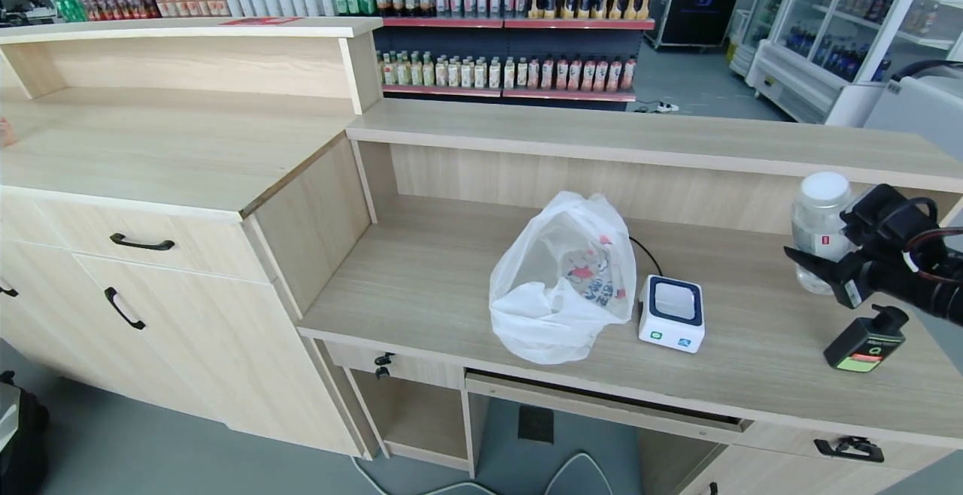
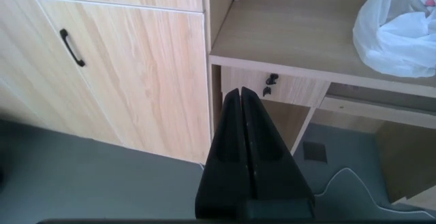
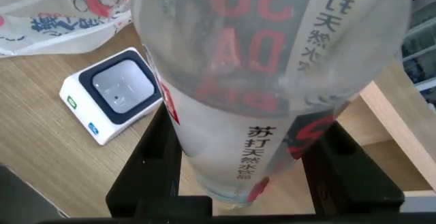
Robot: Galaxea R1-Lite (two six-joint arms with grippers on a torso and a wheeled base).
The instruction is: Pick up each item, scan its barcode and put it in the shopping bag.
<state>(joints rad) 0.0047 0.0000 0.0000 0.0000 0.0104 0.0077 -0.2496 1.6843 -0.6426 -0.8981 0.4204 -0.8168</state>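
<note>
The right gripper [image 1: 811, 263] is clasping a clear plastic bottle [image 1: 817, 228] with a white cap and red print, at the far right of the pale wooden counter [image 1: 451, 277]; whether its base is resting on the wood cannot be told. The right wrist view is looking along that bottle [image 3: 272, 81] at close range, the right gripper [image 3: 248, 139] having one black finger pressed to each side. Beyond it a white square barcode scanner [image 3: 112, 98] with a dark-rimmed window is lying face up, near a white plastic shopping bag [image 3: 61, 9] with a red cartoon print. The head view is showing the bag [image 1: 560, 277] standing open mid-counter, the scanner [image 1: 672, 313] just beside it on its right, and a small dark pump bottle [image 1: 865, 341] near the front edge below the arm. The left gripper [image 2: 240, 94] is held nearly level with its fingers closed flat together, empty, pointing towards a light wood cabinet door [image 2: 136, 67]
</note>
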